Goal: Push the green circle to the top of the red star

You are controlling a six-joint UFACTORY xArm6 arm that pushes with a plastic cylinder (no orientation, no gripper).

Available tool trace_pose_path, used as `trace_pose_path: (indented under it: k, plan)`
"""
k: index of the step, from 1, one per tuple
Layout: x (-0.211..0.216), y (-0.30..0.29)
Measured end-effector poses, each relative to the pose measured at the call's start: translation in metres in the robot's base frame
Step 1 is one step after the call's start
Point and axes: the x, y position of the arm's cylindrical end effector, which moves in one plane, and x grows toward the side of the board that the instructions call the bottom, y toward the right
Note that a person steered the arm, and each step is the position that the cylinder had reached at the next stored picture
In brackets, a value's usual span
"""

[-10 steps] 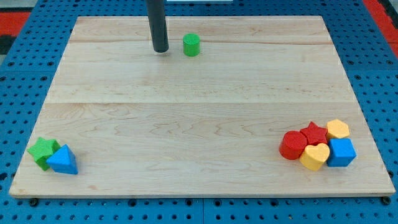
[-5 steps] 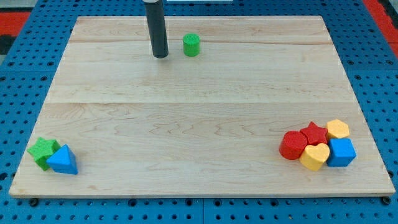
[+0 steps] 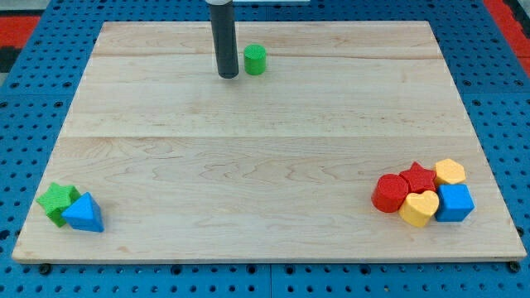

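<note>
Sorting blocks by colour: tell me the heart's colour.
Yellow; the heart shows in the camera view.

Pale wooden board (image 3: 265, 190), rectangular, made of several planks w/ seams running left-right; grain visible, surface lit evenly, no hard shadows. Board sits on a blue perforated metal base (image 3: 33, 108) w/ a regular grid of round holes, showing on the view's left, right & bottom edges. Red perforated panel (image 3: 33, 18) at top-left corner, another red bit (image 3: 509, 12) at top-right. Thin white strip (image 3: 273, 2) at the view's top edge, can't tell what it is.
</note>
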Motion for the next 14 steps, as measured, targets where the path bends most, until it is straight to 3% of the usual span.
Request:
trace_pose_path:
  k: [2, 5, 6, 7, 10, 12, 14]
  plan:
    - [-0.035, -0.049]
    - [-0.059, -0.068]
    - [-0.079, -0.055]
    - [-0.070, -0.022]
    - [-0.013, 0.033]
    - [0.023, 0.113]
    - [-0.009, 0.105]
